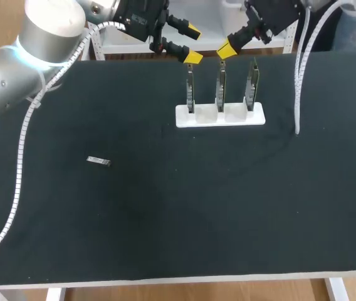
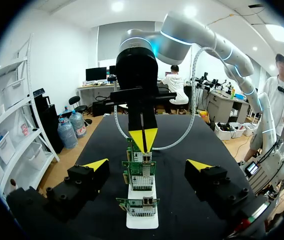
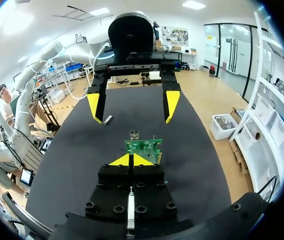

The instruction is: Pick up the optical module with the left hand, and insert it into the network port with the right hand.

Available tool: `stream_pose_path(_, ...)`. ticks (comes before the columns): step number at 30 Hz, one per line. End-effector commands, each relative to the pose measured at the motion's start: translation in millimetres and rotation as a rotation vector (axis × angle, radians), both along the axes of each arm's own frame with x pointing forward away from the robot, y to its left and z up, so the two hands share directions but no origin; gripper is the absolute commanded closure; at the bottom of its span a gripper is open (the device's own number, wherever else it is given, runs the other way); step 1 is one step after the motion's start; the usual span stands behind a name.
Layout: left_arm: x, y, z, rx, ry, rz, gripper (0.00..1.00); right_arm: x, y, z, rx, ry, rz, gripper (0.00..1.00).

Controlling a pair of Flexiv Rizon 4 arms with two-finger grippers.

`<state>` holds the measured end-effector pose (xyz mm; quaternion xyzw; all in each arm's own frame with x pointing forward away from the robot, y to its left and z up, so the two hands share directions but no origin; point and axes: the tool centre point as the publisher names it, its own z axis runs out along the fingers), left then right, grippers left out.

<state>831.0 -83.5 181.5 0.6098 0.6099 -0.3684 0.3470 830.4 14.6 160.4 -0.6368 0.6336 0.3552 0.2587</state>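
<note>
Starting near: spotting the optical module (image 1: 98,161) flat on the black table (image 1: 165,219), left of middle, alone and well apart from both arms. Moving back toward the far edge, right of middle: finding a white holder (image 1: 220,115) with three network cards (image 1: 220,94) standing upright in a row. Up over the far edge, above those cards: seeing the left gripper (image 1: 193,44) spread wide, grasping nothing, and, facing it along the row, the right gripper (image 1: 226,49), yellow tips pinched together, clenched on nothing visible.
</note>
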Motion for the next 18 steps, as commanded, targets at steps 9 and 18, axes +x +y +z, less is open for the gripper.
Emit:
stream_pose_path(9,-2.6,0.1,-0.6,-0.001,-0.005,0.005,0.00,6.3,0.3,-3.6,0.013,0.206,0.244,1.00)
stream_pose_path(18,-2.6,0.1,-0.6,-0.001,-0.005,0.005,0.00,4.7,-0.3,-8.0,0.014,0.219,0.241,1.00)
